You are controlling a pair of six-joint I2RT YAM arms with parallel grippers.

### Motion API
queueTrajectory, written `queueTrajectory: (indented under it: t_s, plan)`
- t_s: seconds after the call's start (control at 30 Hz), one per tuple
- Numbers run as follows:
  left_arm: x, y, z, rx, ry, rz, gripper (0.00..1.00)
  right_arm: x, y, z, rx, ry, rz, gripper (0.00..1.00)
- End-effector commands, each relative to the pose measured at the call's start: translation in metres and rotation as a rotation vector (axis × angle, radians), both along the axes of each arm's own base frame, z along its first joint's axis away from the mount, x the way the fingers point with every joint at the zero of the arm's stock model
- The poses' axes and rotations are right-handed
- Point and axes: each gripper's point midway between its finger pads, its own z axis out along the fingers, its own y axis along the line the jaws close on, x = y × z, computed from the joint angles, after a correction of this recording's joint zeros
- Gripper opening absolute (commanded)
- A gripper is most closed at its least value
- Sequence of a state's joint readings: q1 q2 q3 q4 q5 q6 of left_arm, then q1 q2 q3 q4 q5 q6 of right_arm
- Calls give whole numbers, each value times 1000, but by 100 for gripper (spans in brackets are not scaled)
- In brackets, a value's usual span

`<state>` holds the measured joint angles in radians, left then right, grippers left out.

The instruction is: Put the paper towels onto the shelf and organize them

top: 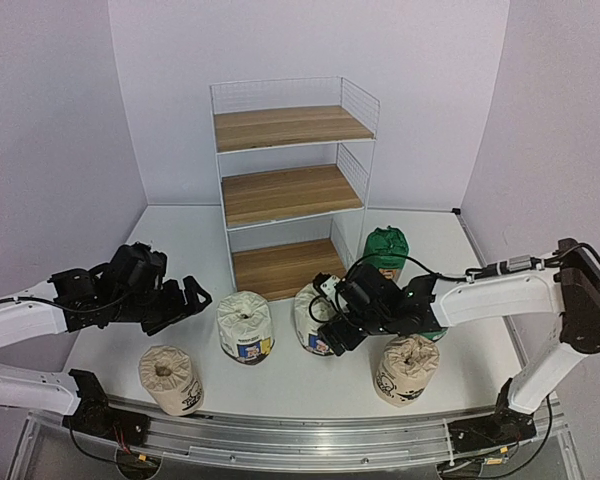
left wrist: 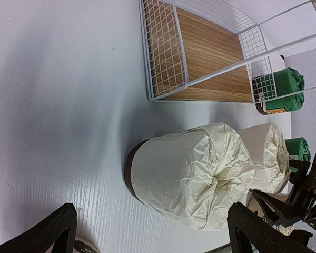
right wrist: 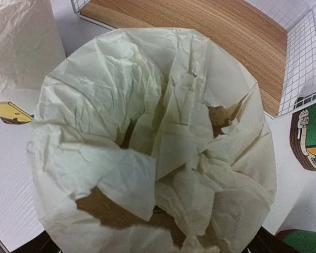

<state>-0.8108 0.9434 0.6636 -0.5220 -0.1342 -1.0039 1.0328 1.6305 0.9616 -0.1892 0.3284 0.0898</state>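
The shelf [top: 290,192] — white wire, three brown boards — stands upper centre. Upright below: white roll [top: 245,326] centre, beige roll [top: 170,380] lower left, green roll [top: 386,250] at its right side.

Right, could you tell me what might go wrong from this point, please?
The right gripper straddles a white roll whose wrapper top is loose and crumpled; pinching only paper could let it slip. The second white roll stands close, so a lift may nudge it. A green roll beside the shelf narrows the approach.
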Motion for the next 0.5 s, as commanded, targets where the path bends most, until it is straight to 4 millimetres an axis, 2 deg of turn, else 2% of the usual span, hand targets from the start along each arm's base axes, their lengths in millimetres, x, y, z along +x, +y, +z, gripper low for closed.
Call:
queueTrajectory:
  t_s: [0.0,0.2,0.37,0.47]
  plan:
    - [4,-5,7,-28,-13,8,100,10,9,11,72,-69,-17,82]
    - [4,-7,5,-21,-4,3,100,13,7,14,112,-92,-48,63]
    - [6,-8,6,-17,-7,-3,100,10,8,20,142,-84,-46,55]
    - [5,-8,5,-16,-7,-6,100,16,13,37,181,-124,-48,54]
